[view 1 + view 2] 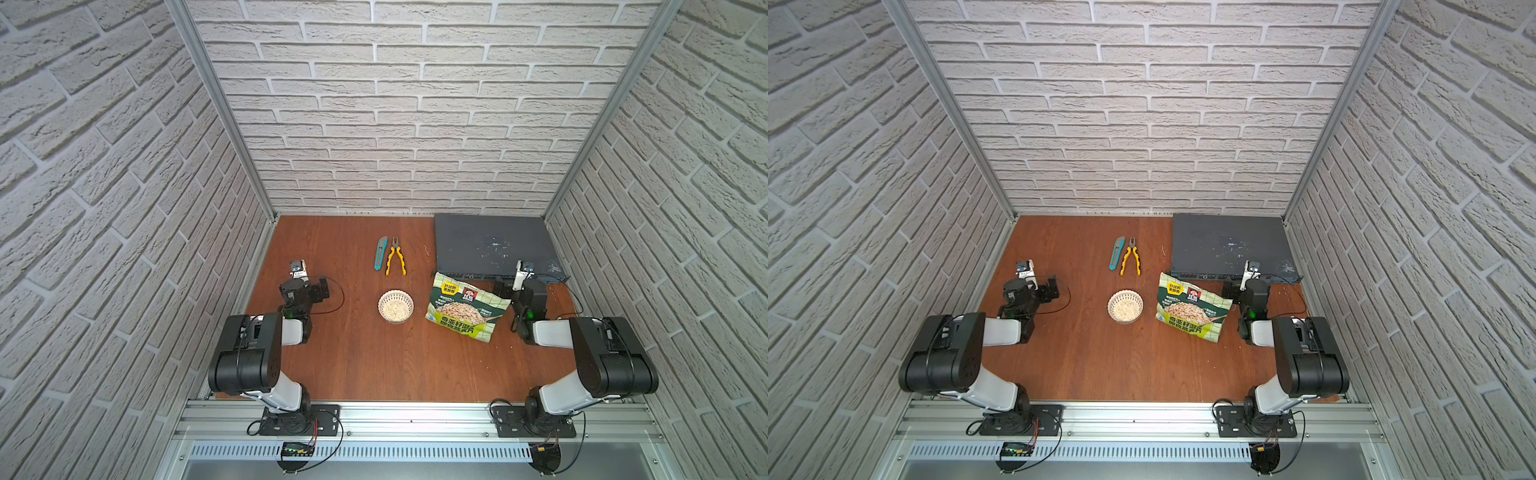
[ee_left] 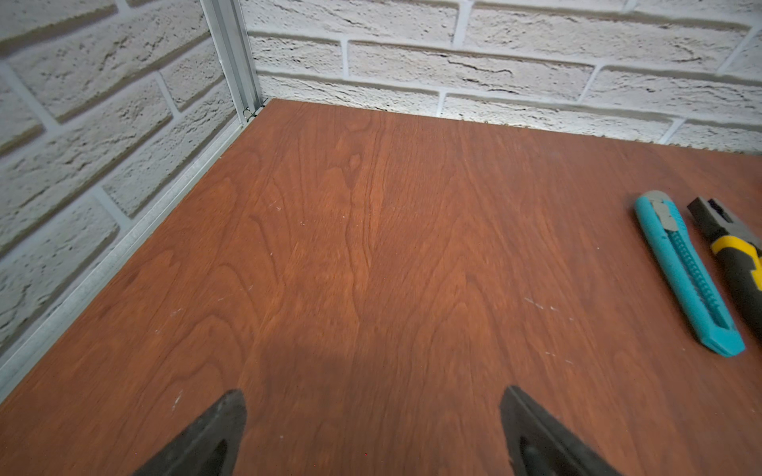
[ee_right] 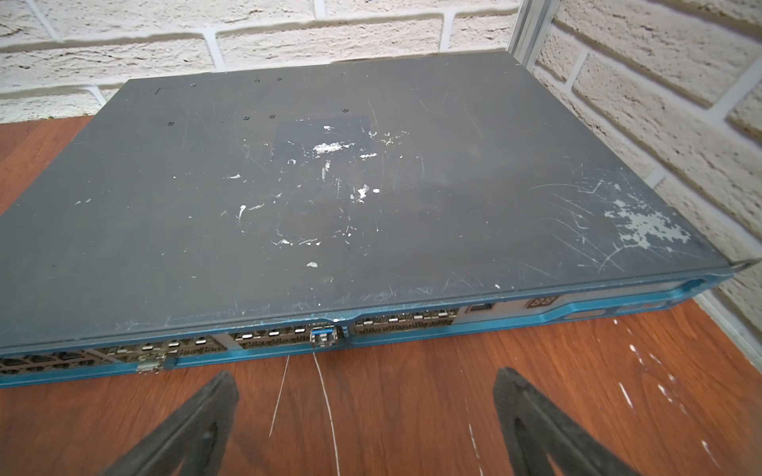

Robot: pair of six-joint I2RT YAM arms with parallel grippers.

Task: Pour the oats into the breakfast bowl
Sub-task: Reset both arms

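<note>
The left gripper (image 2: 373, 393) hangs well left of the bowl (image 1: 380, 306), jaws wide and empty over bare worktop (image 1: 365, 365). On the bowl's far side, well apart from it, a knife (image 1: 380, 253) and pliers (image 1: 396, 259) lie side by side, and I judge them clear of any pour. The bowl sits mid-worktop with oats (image 1: 395, 309) covering its bottom. It looks light and its openwork wall delicate, so a knock on the rim would likely slide or tip it. Near the bowl's right side, not touching it, the pouch (image 1: 465, 309) lies printed face up, and whether its mouth is open I cannot tell. It is soft film, probably slick, and the flakes inside will shift. I would take it high, at an upper corner or side seam, since a hold across the belly would fold it. Right of the bowl and farther back, a switch (image 1: 490, 245) has its front edge just behind the pouch's top, crowding that approach. Farthest right of the bowl, past the pouch, the right gripper (image 3: 366, 375) faces the switch, jaws wide, holding nothing
</note>
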